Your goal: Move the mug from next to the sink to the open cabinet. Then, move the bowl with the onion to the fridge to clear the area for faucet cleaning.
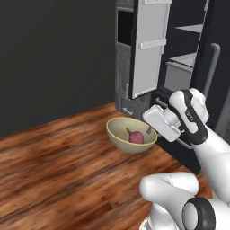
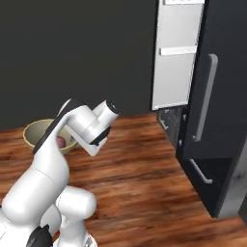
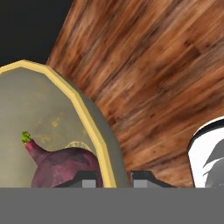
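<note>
The olive-yellow bowl (image 1: pixel 120 134) hangs over the wooden floor, with the reddish-purple onion (image 1: pixel 135 136) lying inside it. My gripper (image 1: pixel 149 130) is shut on the bowl's right rim. In the hand view the two fingertips of the gripper (image 3: pixel 114 178) straddle the rim of the bowl (image 3: pixel 89 114), one inside by the onion (image 3: pixel 65 166) and one outside. From the right base view, the bowl (image 2: pixel 34 132) and onion (image 2: pixel 61 141) peek out behind my arm. The fridge (image 1: pixel 179 58) stands just beyond the bowl, its door open.
The fridge's light grey inner door panel (image 1: pixel 148 49) swings out toward the bowl, with pale shelves (image 1: pixel 191 29) behind it. A black door with a long bar handle (image 2: pixel 207 96) stands to the right. The wooden floor (image 1: pixel 58 157) spreads out to the left, before a dark wall.
</note>
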Motion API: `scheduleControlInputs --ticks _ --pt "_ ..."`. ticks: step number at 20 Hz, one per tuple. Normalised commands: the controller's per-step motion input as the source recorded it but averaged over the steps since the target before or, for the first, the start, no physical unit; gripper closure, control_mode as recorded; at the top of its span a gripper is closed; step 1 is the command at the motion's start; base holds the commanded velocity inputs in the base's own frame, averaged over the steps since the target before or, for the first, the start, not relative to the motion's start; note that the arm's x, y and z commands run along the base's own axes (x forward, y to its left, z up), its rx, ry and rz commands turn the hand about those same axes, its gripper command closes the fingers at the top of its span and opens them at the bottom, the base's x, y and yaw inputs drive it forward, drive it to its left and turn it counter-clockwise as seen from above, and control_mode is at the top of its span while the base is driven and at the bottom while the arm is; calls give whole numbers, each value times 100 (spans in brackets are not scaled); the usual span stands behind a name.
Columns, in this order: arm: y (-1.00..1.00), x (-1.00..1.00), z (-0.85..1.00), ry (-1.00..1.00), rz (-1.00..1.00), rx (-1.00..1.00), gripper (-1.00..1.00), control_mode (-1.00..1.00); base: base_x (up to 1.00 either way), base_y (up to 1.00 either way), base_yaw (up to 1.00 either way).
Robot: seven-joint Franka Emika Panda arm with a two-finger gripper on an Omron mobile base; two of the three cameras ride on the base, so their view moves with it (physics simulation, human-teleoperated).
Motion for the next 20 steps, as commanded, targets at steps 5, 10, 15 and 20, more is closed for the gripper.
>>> scheduleControlInputs --ticks 5,10,15,20 --pt "0 0 0 0 0 0 100 100 62 68 -34" --pt "0 0 0 0 0 0 100 100 34 56 -46" --pt "0 0 0 0 0 0 100 100 19 50 -50" --pt "0 0 0 0 0 0 100 100 15 58 -51"
